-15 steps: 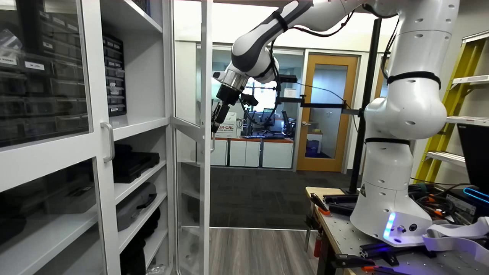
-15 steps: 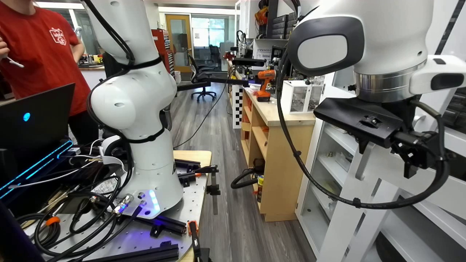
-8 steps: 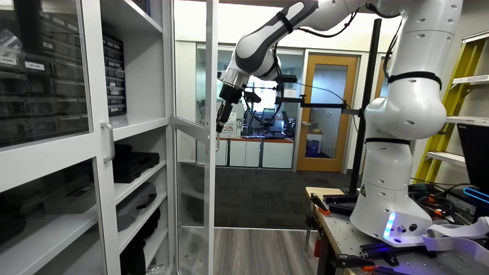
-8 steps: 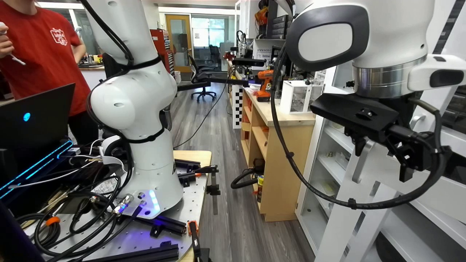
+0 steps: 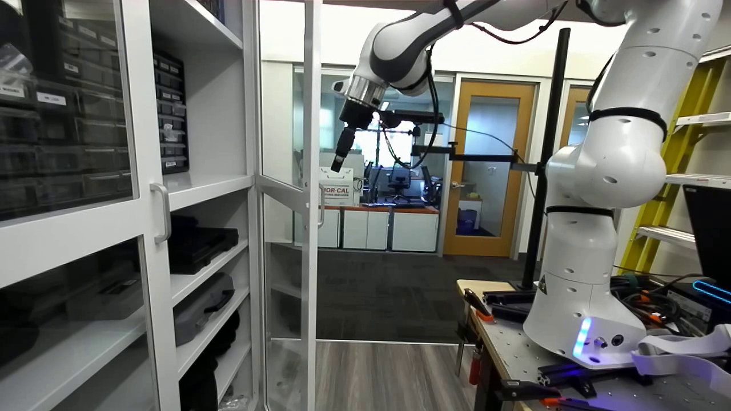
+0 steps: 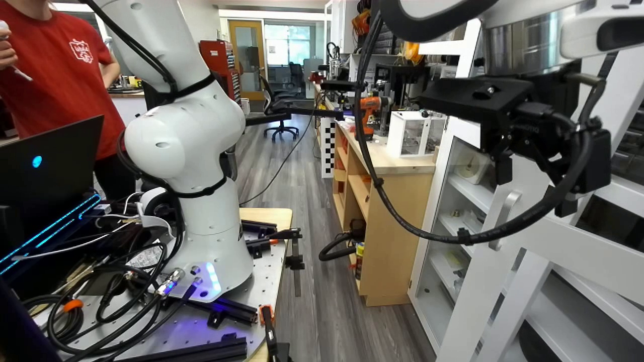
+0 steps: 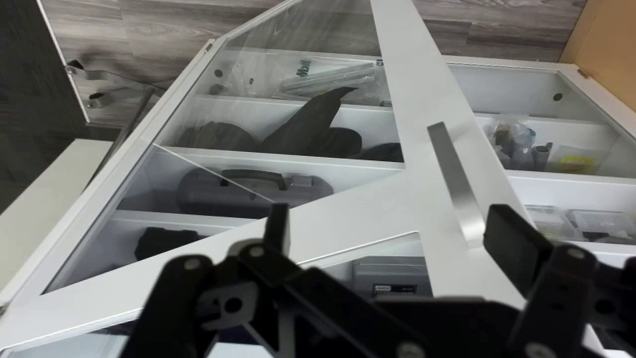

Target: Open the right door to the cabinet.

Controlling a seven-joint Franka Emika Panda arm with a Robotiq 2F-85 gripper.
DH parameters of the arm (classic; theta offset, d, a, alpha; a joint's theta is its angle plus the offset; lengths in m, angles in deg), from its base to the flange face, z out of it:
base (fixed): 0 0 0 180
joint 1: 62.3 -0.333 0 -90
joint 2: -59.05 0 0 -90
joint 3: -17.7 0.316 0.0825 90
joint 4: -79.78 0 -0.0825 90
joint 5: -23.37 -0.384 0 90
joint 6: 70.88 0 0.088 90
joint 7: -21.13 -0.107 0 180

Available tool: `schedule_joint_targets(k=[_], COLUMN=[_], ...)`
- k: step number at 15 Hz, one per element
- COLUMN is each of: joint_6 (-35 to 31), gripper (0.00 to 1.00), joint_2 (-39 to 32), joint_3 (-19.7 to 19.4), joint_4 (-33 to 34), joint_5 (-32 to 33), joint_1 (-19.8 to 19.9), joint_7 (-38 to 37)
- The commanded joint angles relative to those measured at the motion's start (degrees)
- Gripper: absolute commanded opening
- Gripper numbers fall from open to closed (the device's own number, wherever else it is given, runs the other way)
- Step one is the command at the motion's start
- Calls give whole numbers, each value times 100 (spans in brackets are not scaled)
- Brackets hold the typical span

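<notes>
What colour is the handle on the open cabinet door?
Silver-grey; the handle shows best in the wrist view.

Red "OR-CAL" on white box (image 5: 337, 181) (smaller print (image 5: 337, 197) beneath blurred); labels (image 5: 51, 99) on drawers (image 5: 101, 127) too small.

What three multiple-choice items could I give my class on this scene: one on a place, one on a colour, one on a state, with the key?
1. Where is the cordless drill?
A) on the floor
B) on a chair
C) on the wooden counter

2. What colour is the T-shirt?
A) red
B) blue
C) green

3. How does the right cabinet door stand?
A) shut
B) open
C) off its hinges

Key:
1 C: an exterior view shows it resting on top.
2 A: its front and sleeve show red.
3 B: in an exterior view it juts out, leaving shelves beside it uncovered.
</notes>
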Motion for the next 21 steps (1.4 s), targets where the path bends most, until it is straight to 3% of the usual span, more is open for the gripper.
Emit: schedule_joint_targets(k=[1,7,16,21], joint_6=[372,1012,2121,2805], gripper=[100,100,100,100], joint_2=[43,80,766,1128], joint_3=[86,269,691,745], joint_4=[245,487,490,456], joint_5=[602,781,1355,1233], joint_1=[72,-69,61,-8], joint_7=[-913,-1572,-3074,-3507])
